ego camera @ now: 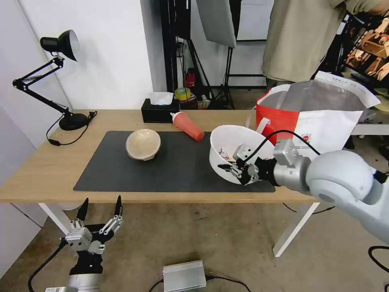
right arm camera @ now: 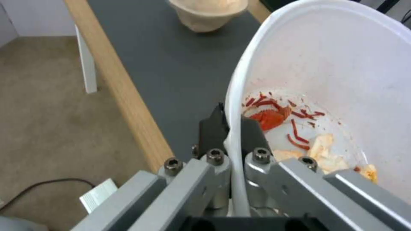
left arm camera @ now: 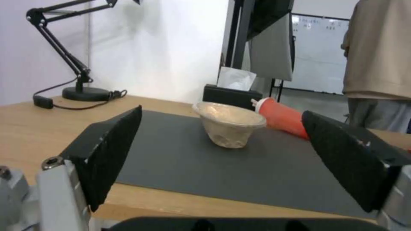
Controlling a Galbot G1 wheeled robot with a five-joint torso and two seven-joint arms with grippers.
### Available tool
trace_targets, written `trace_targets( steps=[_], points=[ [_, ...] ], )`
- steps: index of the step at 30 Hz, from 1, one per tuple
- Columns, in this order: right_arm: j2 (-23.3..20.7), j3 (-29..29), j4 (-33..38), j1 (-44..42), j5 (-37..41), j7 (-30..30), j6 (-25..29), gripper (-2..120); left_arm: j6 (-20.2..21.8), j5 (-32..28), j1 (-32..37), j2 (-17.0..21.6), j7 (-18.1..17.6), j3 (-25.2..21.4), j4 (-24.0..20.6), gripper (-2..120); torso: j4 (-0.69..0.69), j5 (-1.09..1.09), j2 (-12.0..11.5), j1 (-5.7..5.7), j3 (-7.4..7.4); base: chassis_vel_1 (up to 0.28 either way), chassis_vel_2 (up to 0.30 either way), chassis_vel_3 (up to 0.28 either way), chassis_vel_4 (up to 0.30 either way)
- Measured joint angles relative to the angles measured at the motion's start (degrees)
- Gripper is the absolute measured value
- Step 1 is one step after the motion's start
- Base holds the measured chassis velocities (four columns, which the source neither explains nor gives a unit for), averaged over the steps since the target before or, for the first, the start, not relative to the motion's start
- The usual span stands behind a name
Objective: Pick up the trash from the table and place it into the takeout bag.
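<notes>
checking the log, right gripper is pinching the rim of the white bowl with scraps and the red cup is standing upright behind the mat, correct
One detail is off: the red cup is not upright; it lies on its side at the far edge of the dark mat, as the head view shows. The rest holds: the right gripper pinches the rim of the white bowl with scraps.

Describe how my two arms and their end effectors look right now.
Right arm: smooth light-grey shell, silver wrist block, looping black cable. Right end effector: silver links with bolts, black fingers. Left end effector: silver knuckles, thin black tapered fingers with textured pads, black cable.
</notes>
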Motion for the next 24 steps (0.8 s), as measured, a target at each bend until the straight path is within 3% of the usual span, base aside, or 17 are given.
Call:
trace_targets(
  steps=[11,20,24],
  points=[
    [-3.86,11.56,3.53,-8.95,0.26,-1.64,1.48,0,-0.05,0.56,-0.07,0.04,0.12,0.38,-0.16,100,0.00,0.00,-0.01,0.00,0.00,0.000,0.000,0.000,0.000],
    [-7.58,27.58,4.61,-20.13,-0.07,-4.82,4.33,0,-0.24,0.87,0.05,0.04,1.16,0.55,-0.06,100,-0.01,0.01,0.00,0.00,0.00,0.000,0.000,0.000,0.000],
    [-8.84,29.83,4.57,-19.87,0.57,-5.02,5.02,0,-0.25,0.89,-0.20,0.19,1.20,0.55,-0.04,100,-0.01,0.00,0.00,0.00,0.00,0.000,0.000,0.000,0.000]
  ],
)
